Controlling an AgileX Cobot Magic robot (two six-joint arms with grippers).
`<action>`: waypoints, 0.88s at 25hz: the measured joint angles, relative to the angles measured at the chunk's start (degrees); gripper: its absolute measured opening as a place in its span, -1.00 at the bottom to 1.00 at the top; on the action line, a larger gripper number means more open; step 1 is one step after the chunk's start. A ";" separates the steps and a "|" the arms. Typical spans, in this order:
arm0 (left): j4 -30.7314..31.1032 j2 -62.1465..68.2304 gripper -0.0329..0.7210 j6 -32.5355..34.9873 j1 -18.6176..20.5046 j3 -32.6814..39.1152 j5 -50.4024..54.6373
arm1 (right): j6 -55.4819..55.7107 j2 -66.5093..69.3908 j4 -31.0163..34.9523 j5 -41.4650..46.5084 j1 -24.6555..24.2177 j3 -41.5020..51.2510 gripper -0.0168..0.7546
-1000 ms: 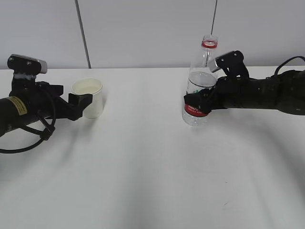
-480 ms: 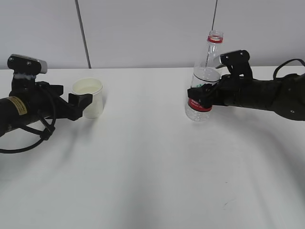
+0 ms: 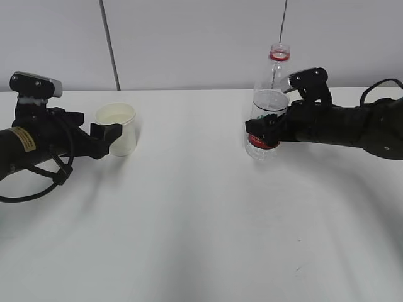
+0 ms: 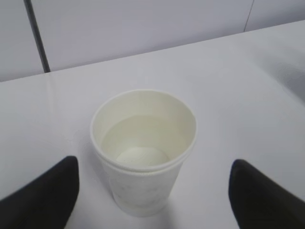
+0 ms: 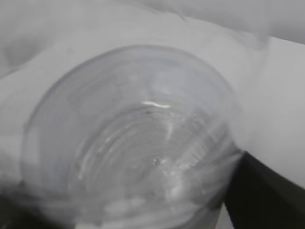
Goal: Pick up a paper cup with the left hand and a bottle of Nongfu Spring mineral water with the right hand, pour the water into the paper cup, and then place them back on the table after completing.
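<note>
The white paper cup [image 3: 117, 129] stands upright on the table [image 3: 189, 220] at the left. My left gripper [image 3: 113, 138] is open, with one black finger on each side of the cup and a gap on both sides in the left wrist view, where the cup [image 4: 143, 157] sits between the fingers [image 4: 43, 191]. My right gripper [image 3: 264, 131] is opening around the clear water bottle [image 3: 269, 94] at its red label, with the bottle upright, base at or just above the table. The bottle has a red neck ring and no cap. It fills the right wrist view [image 5: 133, 138], with water in its lower part.
A grey wall with a dark vertical seam [image 3: 108, 44] runs behind the table's far edge. Cables loop under the left arm [image 3: 38, 182]. The right arm [image 3: 352, 126] lies low over the right side of the table.
My right gripper has raised the bottle a little and shifted it slightly to the right, then eased it back a touch. The left gripper and the cup have not moved.
</note>
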 joint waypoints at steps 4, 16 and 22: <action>0.00 0.00 0.64 0.00 0.00 0.00 0.00 | 1.77 0.09 -2.54 0.00 0.00 0.00 0.71; 0.00 0.00 0.64 0.00 0.00 0.00 0.00 | 10.62 -3.80 -14.18 3.73 0.00 0.00 0.71; 0.00 0.00 0.64 0.00 0.00 0.00 0.00 | 16.25 -5.08 -20.46 6.37 0.00 0.00 0.70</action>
